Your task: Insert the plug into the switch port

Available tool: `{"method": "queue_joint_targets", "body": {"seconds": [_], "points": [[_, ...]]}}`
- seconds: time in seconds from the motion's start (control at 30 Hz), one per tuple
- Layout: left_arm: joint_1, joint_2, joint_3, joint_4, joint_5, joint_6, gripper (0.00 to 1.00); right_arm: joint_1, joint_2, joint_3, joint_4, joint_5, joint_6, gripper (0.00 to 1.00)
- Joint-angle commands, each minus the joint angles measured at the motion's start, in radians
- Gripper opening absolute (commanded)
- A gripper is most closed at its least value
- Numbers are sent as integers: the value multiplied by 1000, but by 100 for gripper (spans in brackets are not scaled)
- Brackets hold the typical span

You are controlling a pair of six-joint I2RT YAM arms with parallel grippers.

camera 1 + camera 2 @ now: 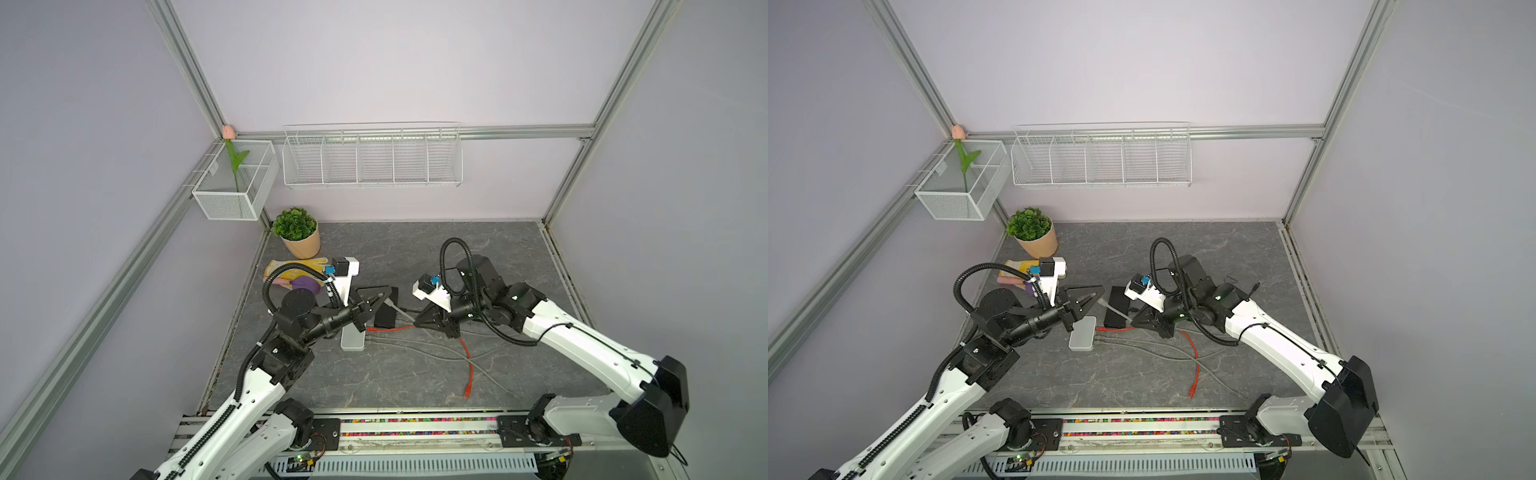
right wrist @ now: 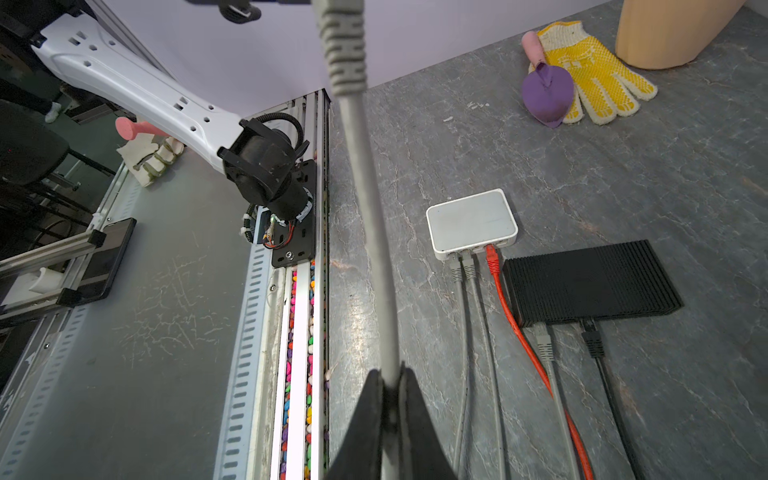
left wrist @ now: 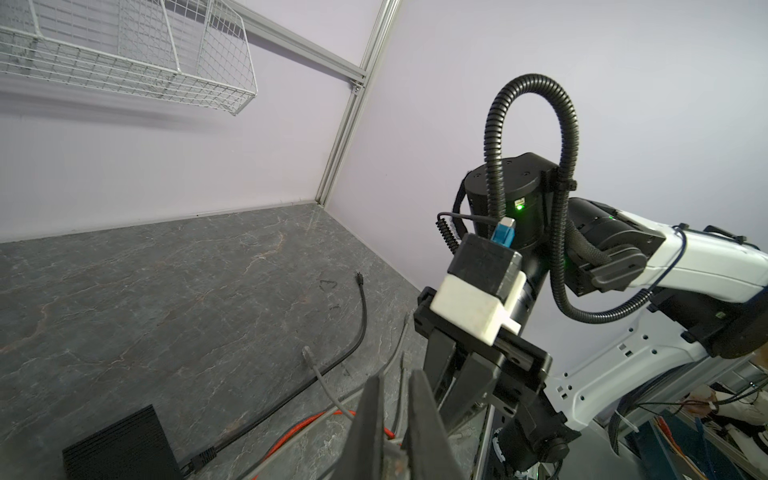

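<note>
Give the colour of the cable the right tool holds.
Grey cable; clearest in the right wrist view.

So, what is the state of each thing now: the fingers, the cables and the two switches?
left gripper: fingers shut on the plug end of the grey cable.
right gripper: fingers shut on the grey cable further along, which is held in the air.
white switch: two grey plugs and one red plugged in.
black switch: one grey and one black plug in.
red cable: far end lying free.
</note>
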Motion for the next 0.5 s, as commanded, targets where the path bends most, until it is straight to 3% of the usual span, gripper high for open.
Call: {"method": "queue_joint_targets", "body": {"seconds": [0.0,0.17,0.27,0.47], "points": [[-3,-11,2,-26,4,12,0,9,13,44,6,14,10,16],[-3,-46,13,-67,-50,0,0,35,-14,53,41,87,30,37],[-3,-36,20,-103,-106,0,0,89,-58,38,98,270,39,38],[-3,-22,7,-82,-164,-37,0,207,-89,44,160,527,11,39]]}}
